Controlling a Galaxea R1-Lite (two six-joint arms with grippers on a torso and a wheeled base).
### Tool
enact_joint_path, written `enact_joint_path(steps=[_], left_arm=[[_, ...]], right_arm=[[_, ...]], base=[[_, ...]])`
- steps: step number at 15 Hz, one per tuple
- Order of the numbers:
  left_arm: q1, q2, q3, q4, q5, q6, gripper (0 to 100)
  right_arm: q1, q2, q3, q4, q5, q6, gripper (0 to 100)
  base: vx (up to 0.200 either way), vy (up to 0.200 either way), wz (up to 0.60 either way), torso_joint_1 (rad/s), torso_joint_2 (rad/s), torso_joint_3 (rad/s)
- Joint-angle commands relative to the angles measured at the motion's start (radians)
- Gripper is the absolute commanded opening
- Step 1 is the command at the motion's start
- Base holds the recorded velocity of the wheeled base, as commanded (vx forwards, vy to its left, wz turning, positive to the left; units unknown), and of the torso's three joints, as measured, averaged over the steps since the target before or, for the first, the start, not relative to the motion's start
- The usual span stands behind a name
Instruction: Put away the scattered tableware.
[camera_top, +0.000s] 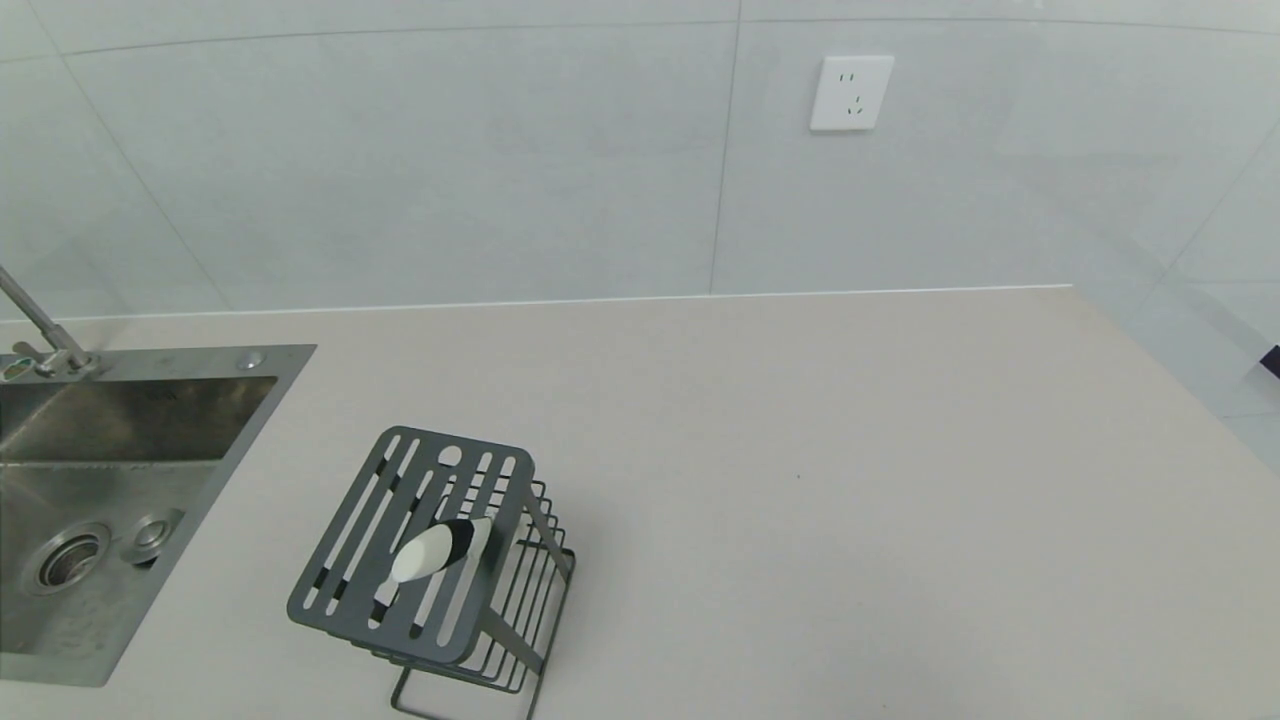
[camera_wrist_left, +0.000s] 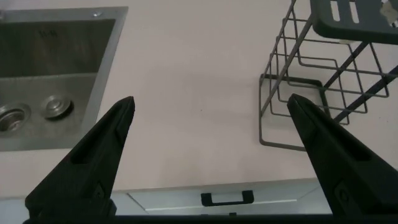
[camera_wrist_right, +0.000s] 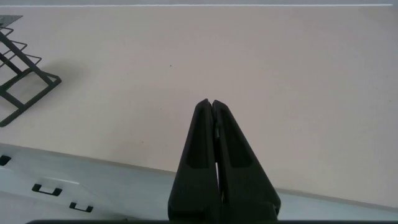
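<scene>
Left tool (camera_wrist_left: 211, 103) apart, right tool (camera_wrist_right: 212, 103) together (both empty); white oval spoon (camera_top: 422, 553) on grey slotted metal rack (camera_top: 466, 612), lower left, may slide if bumped.

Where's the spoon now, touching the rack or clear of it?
Touching. The head view shows the spoon lying on the slotted top of the rack, with no gap between them.

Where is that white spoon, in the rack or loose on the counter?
On the rack: the white spoon lies across its slotted top, off the counter. Whether it drops through a slot, cannot tell.
</scene>
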Motion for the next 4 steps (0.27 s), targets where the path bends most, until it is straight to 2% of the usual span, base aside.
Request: enact_joint_path(steps=[1,4], left_arm=[[0.000,-0.007,0.002,0.000,0.000,0.000,100],[0.000,-0.007,0.002,0.000,0.000,0.000,100]], right_arm=[[0.001,0.001,0.000,0.000,0.000,0.000,0],[0.001,0.001,0.000,0.000,0.000,0.000,0]], base=[[0.000,0.000,0.00,0.000,0.00,0.000],[0.000,0.000,0.00,0.000,0.00,0.000]])
